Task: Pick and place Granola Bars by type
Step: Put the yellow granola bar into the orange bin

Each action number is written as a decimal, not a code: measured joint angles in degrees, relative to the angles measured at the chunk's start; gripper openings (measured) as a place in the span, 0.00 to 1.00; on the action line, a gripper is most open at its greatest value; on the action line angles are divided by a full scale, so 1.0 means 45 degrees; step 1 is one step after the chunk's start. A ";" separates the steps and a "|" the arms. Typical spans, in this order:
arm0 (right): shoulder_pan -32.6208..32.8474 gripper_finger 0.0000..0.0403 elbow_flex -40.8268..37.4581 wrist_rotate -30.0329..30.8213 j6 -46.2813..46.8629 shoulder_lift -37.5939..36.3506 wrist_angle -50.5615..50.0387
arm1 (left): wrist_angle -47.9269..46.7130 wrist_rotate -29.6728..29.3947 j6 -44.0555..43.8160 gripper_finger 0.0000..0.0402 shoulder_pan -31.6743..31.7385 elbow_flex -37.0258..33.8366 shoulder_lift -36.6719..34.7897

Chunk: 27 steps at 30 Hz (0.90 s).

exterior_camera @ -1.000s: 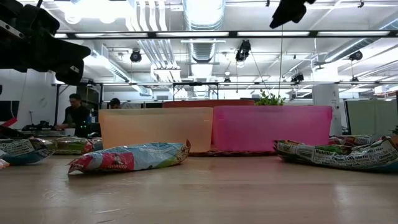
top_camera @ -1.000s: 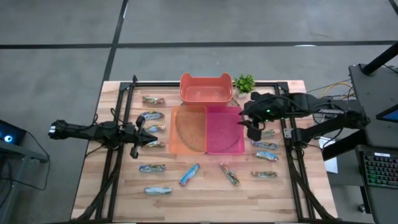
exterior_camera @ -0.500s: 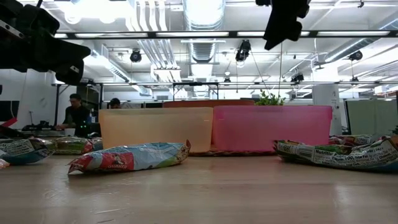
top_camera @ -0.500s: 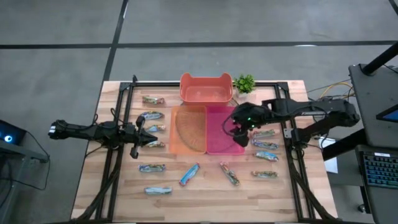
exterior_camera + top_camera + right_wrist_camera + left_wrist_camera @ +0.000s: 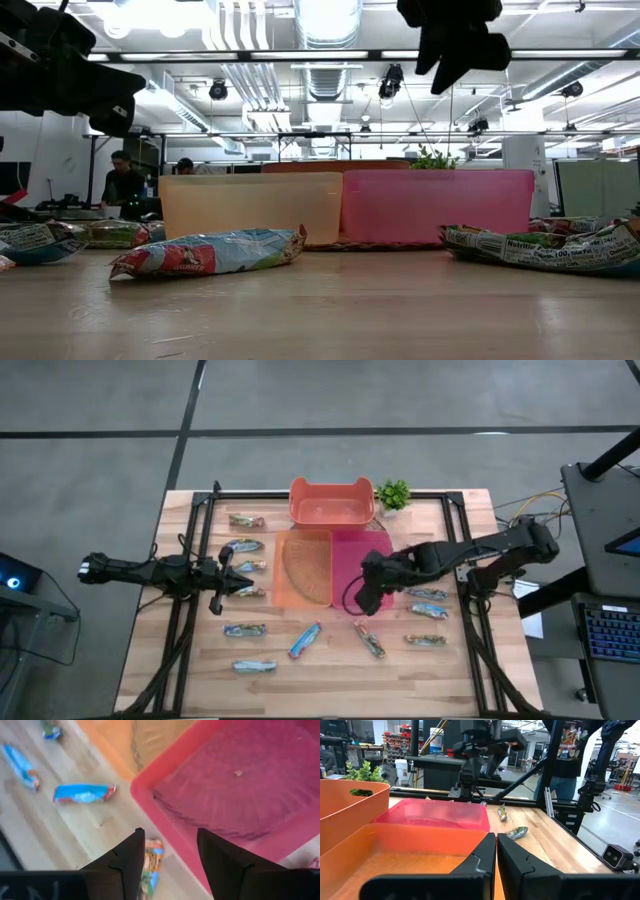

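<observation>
A: How is the right gripper (image 5: 366,603) being held?

B: Its fingers (image 5: 125,865) are being kept spread, with nothing pinched between them. It is being held above the near edge of the pink bin (image 5: 350,550), over the bin's front corner. In the right wrist view a granola bar (image 5: 150,867) in an orange and blue wrapper is being framed in the gap between the fingers, lying on the wooden table (image 5: 330,660) just outside the pink bin's wall (image 5: 165,820). A blue granola bar (image 5: 84,793) is being shown farther off on the wood.

A: And the left gripper (image 5: 226,577)?

B: Its fingers (image 5: 485,857) are being pressed together, empty. It is being parked over the table's left side, just beside the orange bin (image 5: 290,595), and is pointing toward it.

A: Where are the granola bars being seen?

B: All are lying on the table, none in the bins. From above, several are being shown in a column left of the orange bin (image 5: 245,520), three more right of the pink bin (image 5: 428,594), and a row along the near side, among them a blue one (image 5: 304,641) and a brownish one (image 5: 368,640). A third, salmon-coloured bin (image 5: 331,488) is being shown behind the other two, with a small green plant (image 5: 393,493) beside it.

A: Anything beyond the table?

B: A person (image 5: 123,185) is being seen seated far back in the room.
</observation>
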 joint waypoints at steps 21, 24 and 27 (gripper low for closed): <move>0.2700 0.62 0.2900 0.0486 0.5274 0.2875 -0.2573 | -0.0005 -0.0004 0.0000 0.00 -0.0005 -0.0002 -0.0001; 0.3176 0.62 0.2803 0.0493 0.5638 0.3078 -0.2605 | -0.0005 0.0000 0.0000 0.00 -0.0005 0.0000 0.0000; 0.3592 0.61 0.2788 0.0520 0.5737 0.3328 -0.2585 | -0.0005 -0.0005 0.0000 0.00 -0.0001 -0.0003 -0.0003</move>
